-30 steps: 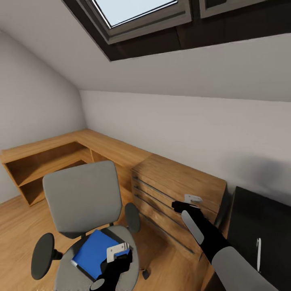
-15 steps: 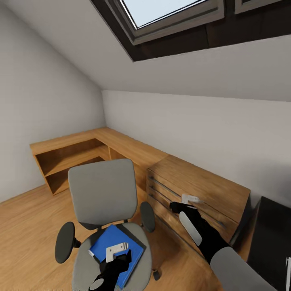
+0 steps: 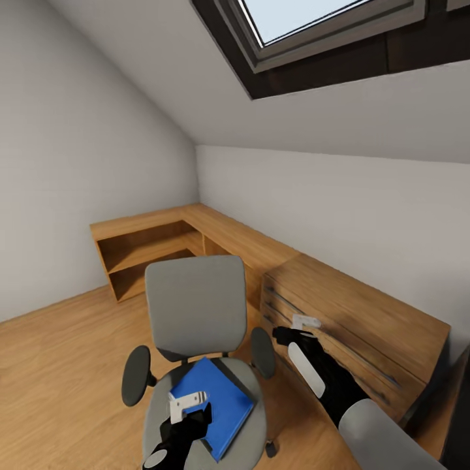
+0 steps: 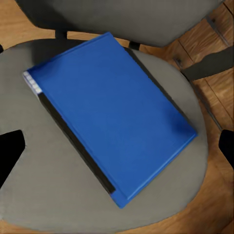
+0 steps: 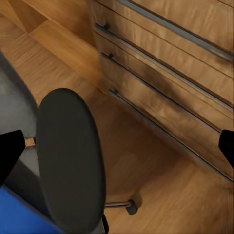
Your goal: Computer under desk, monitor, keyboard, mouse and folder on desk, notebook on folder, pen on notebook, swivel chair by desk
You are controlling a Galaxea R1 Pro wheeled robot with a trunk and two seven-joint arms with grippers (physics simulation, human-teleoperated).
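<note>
The robot's left gripper [image 3: 188, 406] hangs directly over the blue folder [image 3: 217, 406], which lies flat on the seat of the grey swivel chair [image 3: 196, 307], nothing else on top of it. In the left wrist view the folder [image 4: 109, 114] sits squarely between the two dark fingertips [image 4: 9, 153] showing at opposite edges of the frame, so the fingers stand wide apart and hold nothing.

The folder's long axis runs diagonally across the seat, one corner toward the backrest and the opposite corner toward the seat's front edge on the drawer side; its dark spine runs along the long edge nearer the chair's left armrest [image 3: 136, 384].

The left arm is plainly the nearer of the two, and a descent onto one edge of the folder looks the likely next move.

The right gripper [image 3: 304, 323] is held off to the side, between the chair and the wooden drawer unit [image 3: 365, 320], and in its wrist view it looks down past the other armrest [image 5: 73, 161] to the floor, fingers also spread and empty.

Beyond the chair, a low wooden shelf unit [image 3: 140, 245] runs along the wall beneath the sloped ceiling and skylight [image 3: 307, 16].
</note>
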